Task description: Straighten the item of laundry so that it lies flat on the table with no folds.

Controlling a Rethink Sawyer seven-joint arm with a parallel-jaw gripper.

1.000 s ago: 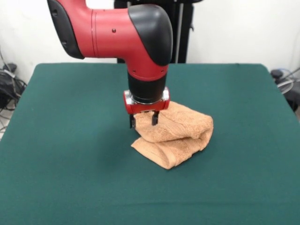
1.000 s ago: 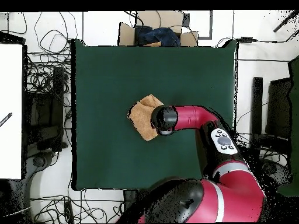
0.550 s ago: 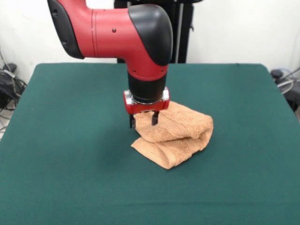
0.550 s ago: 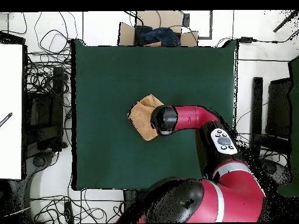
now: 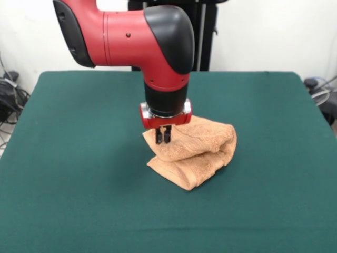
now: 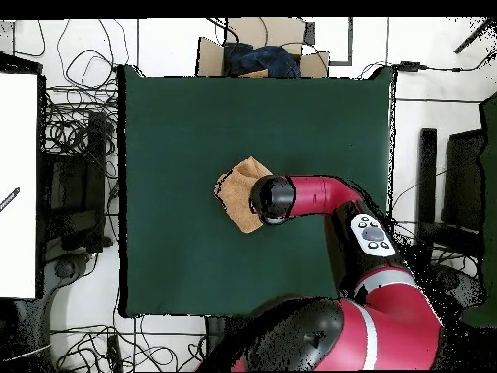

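**Gripper pinched on the folded towel near the table's middle**

In the front view we see bare green table (image 5: 79, 200) along the near edge, and past it the item of laundry (image 5: 197, 153), a peach-orange terry towel lying doubled over itself near the middle of the table. Its lower layer juts toward the near edge as a blunt corner, and a thicker rolled layer sits on top of it. At the top layer's left end the gripper (image 5: 162, 135) comes straight down, its two dark fingers drawn close together with a pinch of towel edge between them; the cloth rises slightly to meet them. Above the gripper are the red wrist ring and the black and red arm (image 5: 158, 47), and beyond that the table runs clear to its far edge.

From overhead the towel (image 6: 236, 199) shows as a small crumpled patch, well apart from all four table edges, but the arm's end covers the side of it where the grip is, so we cannot see the fingers there. Both views show cables beside the table, and this view alone shows a cardboard box (image 6: 257, 49) beyond one edge.
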